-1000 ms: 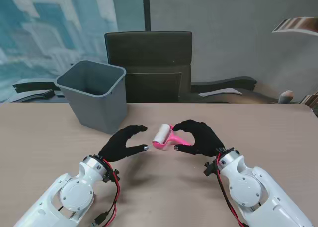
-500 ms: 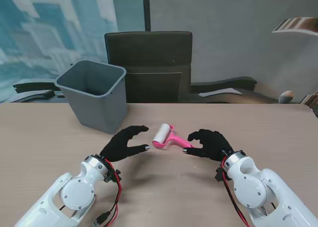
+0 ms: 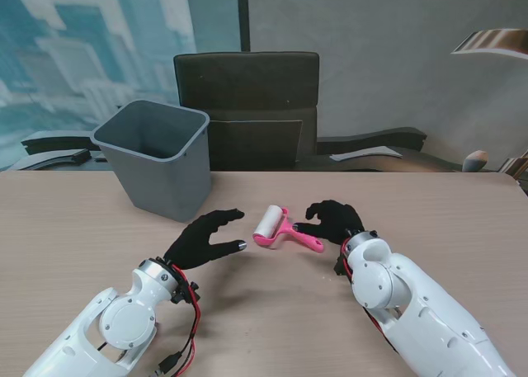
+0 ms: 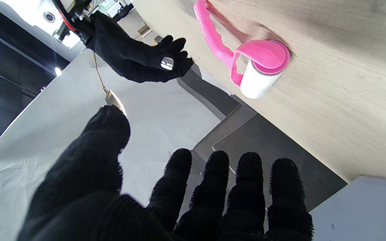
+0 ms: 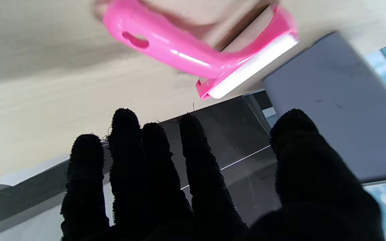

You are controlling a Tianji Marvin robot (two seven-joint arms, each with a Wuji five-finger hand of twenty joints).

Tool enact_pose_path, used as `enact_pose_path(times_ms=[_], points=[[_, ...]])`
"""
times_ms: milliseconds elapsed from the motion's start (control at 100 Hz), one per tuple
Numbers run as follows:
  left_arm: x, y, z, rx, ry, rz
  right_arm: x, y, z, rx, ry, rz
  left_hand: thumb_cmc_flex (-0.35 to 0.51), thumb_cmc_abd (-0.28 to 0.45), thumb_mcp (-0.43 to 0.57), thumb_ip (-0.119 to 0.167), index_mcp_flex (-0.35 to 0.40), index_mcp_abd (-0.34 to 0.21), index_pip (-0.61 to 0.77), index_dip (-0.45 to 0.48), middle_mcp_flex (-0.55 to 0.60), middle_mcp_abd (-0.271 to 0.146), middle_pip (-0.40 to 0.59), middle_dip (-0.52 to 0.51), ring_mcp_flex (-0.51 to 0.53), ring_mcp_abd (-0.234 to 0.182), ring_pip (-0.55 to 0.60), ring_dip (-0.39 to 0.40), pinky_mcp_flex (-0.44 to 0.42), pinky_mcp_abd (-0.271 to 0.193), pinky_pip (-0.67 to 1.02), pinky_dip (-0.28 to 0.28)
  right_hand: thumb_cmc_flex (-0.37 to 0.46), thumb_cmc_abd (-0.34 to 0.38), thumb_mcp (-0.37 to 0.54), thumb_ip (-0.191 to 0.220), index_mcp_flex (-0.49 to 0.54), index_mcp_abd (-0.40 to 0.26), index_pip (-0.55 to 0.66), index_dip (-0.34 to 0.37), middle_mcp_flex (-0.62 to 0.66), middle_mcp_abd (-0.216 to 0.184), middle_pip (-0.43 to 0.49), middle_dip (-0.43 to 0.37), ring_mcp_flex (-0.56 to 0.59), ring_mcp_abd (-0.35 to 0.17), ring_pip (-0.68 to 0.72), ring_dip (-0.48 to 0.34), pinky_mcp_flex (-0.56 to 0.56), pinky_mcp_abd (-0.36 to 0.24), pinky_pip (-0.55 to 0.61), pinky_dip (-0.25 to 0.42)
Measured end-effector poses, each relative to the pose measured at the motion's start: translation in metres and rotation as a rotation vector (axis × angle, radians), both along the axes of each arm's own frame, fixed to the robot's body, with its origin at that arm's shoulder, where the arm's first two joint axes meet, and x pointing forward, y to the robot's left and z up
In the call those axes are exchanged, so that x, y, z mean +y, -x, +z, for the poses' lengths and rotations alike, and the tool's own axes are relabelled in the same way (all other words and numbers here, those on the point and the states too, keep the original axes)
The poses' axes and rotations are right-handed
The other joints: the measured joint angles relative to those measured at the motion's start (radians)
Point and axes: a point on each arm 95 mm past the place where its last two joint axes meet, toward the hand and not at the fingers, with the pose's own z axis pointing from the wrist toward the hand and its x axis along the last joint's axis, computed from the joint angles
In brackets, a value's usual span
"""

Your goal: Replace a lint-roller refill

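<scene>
Right robot hand (image 3: 334,219): black-gloved, empty, fingers apart and lightly curled; it hovers with its thumb tip by the roller end of the pink handle, and the stand view does not settle whether a fingertip touches it. Its own wrist view shows the fingers (image 5: 152,160) spread with the handle clear of them.
Left robot hand (image 3: 202,238): black-gloved, empty, spread in a loose curve with thumb and fingers apart, just left of the roller and not touching it.
Lint roller (image 3: 282,229): lies on the surface between the two hands, pink frame and handle, white refill on the roller end toward the left robot hand.
Refill (image 4: 255,80): white cylinder seated in the pink frame, one end covered by a round pink cap.
Handle (image 5: 166,45): pink, with a small slot near its tip, running from the roller toward the right robot hand.
Surface (image 3: 74,228): light wood grain.
Bin (image 3: 157,157): grey, open-topped, standing on the surface farther from me and left of the roller, well apart from it.
Chair (image 3: 247,105): dark, behind the far edge of the surface.
</scene>
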Motion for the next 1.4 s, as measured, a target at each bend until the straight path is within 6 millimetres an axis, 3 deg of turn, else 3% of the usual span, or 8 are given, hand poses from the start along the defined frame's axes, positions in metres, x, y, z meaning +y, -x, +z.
enact_pose_path(times_ms=[230, 740, 1030, 1080, 1130, 1220, 1300, 1400], points=[[0.001, 0.0, 0.0, 0.005, 0.0, 0.003, 0.011, -0.017, -0.006, 0.033, 0.025, -0.022, 0.0, 0.0, -0.005, 0.0, 0.0, 0.0, 0.0, 0.0, 0.0, 0.0, 0.0, 0.0, 0.0, 0.0, 0.001, 0.001, 0.001, 0.0, 0.001, 0.0, 0.041, -0.001, 0.001, 0.015, 0.01, 0.001, 0.007, 0.011, 0.011, 0.001, 0.022, 0.001, 0.013, -0.001, 0.036, 0.009, 0.019, 0.001, 0.037, 0.0], [0.004, 0.001, 0.0, 0.004, -0.001, 0.008, 0.038, -0.048, -0.023, 0.099, 0.028, -0.037, 0.001, 0.002, -0.005, 0.0, 0.001, 0.0, 0.0, 0.0, 0.027, 0.0, 0.013, 0.0, 0.013, 0.001, 0.012, 0.011, 0.003, 0.0, 0.003, 0.001, 0.042, -0.002, 0.031, 0.034, 0.05, 0.0, 0.055, 0.038, 0.062, 0.002, 0.071, 0.013, 0.084, -0.002, 0.098, 0.02, 0.073, 0.003, 0.102, 0.001], [0.006, 0.002, 0.0, 0.0, 0.0, 0.014, 0.048, -0.064, -0.033, 0.145, 0.086, -0.045, 0.001, 0.002, -0.005, 0.001, 0.001, 0.0, 0.0, 0.0, 0.027, 0.0, 0.013, 0.0, 0.013, 0.001, 0.012, 0.012, 0.009, 0.0, 0.012, 0.002, 0.114, -0.002, 0.032, 0.034, 0.081, -0.016, 0.078, 0.06, 0.099, 0.002, 0.103, 0.023, 0.126, -0.007, 0.176, 0.044, 0.118, 0.012, 0.153, 0.001], [0.006, 0.002, 0.001, -0.001, 0.001, 0.014, 0.05, -0.066, -0.033, 0.15, 0.089, -0.044, 0.001, 0.002, -0.007, 0.001, 0.001, 0.0, 0.0, 0.0, 0.027, 0.0, 0.013, 0.0, 0.013, 0.001, 0.012, 0.012, 0.009, 0.0, 0.012, 0.002, 0.139, -0.039, 0.043, 0.034, 0.075, -0.025, 0.094, 0.054, 0.099, 0.002, 0.104, 0.024, 0.128, 0.0, 0.186, 0.046, 0.123, 0.017, 0.164, -0.001], [0.006, 0.002, 0.001, -0.001, 0.001, 0.014, 0.052, -0.068, -0.033, 0.157, 0.087, -0.043, 0.001, 0.002, -0.016, 0.001, 0.001, 0.0, 0.0, 0.0, 0.027, 0.0, 0.013, 0.0, 0.013, 0.001, 0.012, 0.012, 0.009, 0.0, 0.012, 0.002, 0.15, -0.06, 0.083, 0.037, 0.042, -0.027, 0.139, 0.006, 0.109, 0.002, 0.11, 0.024, 0.14, 0.0, 0.189, 0.043, 0.13, 0.023, 0.174, -0.012], [0.007, 0.003, 0.001, -0.001, 0.001, 0.014, 0.056, -0.071, -0.032, 0.176, 0.073, -0.042, 0.001, 0.002, -0.016, 0.001, 0.001, 0.0, 0.0, 0.0, 0.027, 0.0, 0.013, 0.0, 0.013, 0.001, 0.012, 0.012, 0.009, 0.0, 0.012, 0.002, 0.151, -0.111, 0.229, 0.099, -0.017, -0.006, 0.18, -0.062, 0.115, 0.002, 0.11, 0.024, 0.16, -0.004, 0.189, 0.041, 0.139, 0.024, 0.18, -0.015], [0.007, 0.003, 0.001, -0.001, 0.001, 0.015, 0.06, -0.073, -0.031, 0.197, 0.055, -0.043, 0.001, 0.002, -0.016, 0.002, 0.001, 0.0, 0.0, 0.0, 0.027, 0.0, 0.013, 0.0, 0.013, 0.001, 0.012, 0.012, 0.009, 0.0, 0.012, 0.002, 0.15, -0.122, 0.403, 0.181, -0.03, 0.0, 0.103, -0.024, 0.128, 0.001, 0.098, 0.023, 0.178, -0.011, 0.2, 0.039, 0.143, 0.025, 0.186, -0.028], [0.007, 0.003, 0.001, -0.002, 0.002, 0.016, 0.063, -0.076, -0.03, 0.224, 0.037, -0.045, 0.001, 0.002, -0.016, 0.002, 0.001, 0.0, 0.0, 0.0, 0.027, 0.0, 0.013, 0.0, 0.013, 0.001, 0.012, 0.012, 0.009, 0.0, 0.012, 0.002, 0.15, -0.164, 0.479, 0.181, -0.041, 0.007, 0.054, 0.022, 0.142, 0.001, 0.081, 0.0, 0.211, -0.011, 0.212, 0.038, 0.155, 0.037, 0.185, -0.028]])
